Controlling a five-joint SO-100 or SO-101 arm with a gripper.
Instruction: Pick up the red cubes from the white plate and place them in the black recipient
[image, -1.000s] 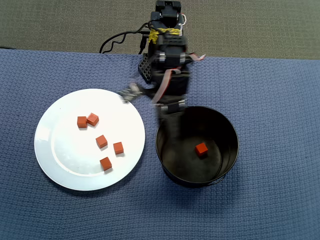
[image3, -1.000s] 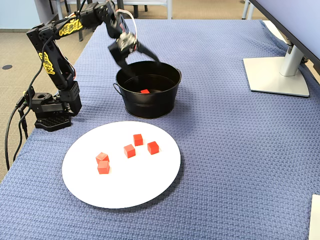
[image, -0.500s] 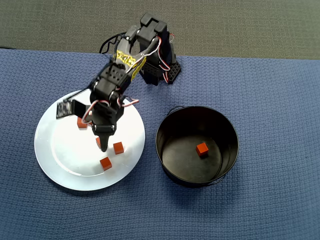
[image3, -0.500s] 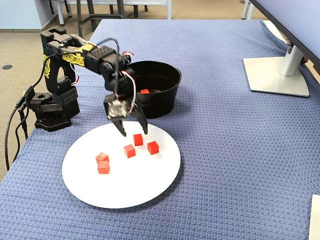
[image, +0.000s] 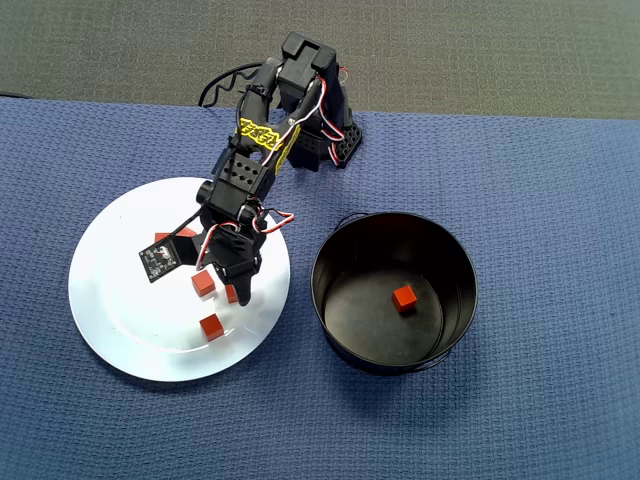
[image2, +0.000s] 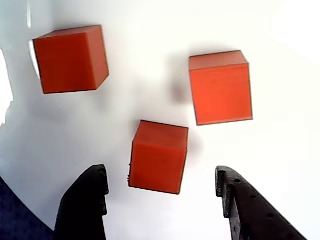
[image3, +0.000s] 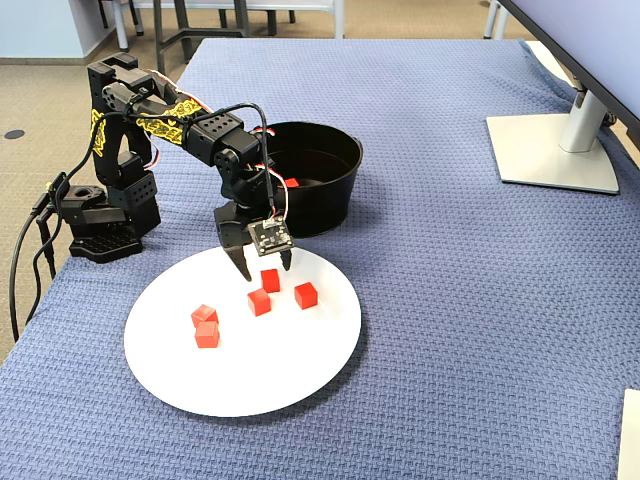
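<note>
The end effector (image3: 264, 266) has swung from the black pot (image3: 300, 215) down onto the white plate (image3: 200, 380). Its fingers now stand spread around one red cube (image2: 158, 156). Another cube (image: 404, 298) already lies in the pot.

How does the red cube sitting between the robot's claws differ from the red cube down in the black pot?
The cube between the gripper fingers, the plate cube, rests on the flat white plate; the pot cube lies on the floor of the deep black pot. The plate cube has other cubes near it; the pot cube is alone. The open gripper flanks the plate cube without touching; nothing is near the pot cube. Both look alike in colour and size.
</note>
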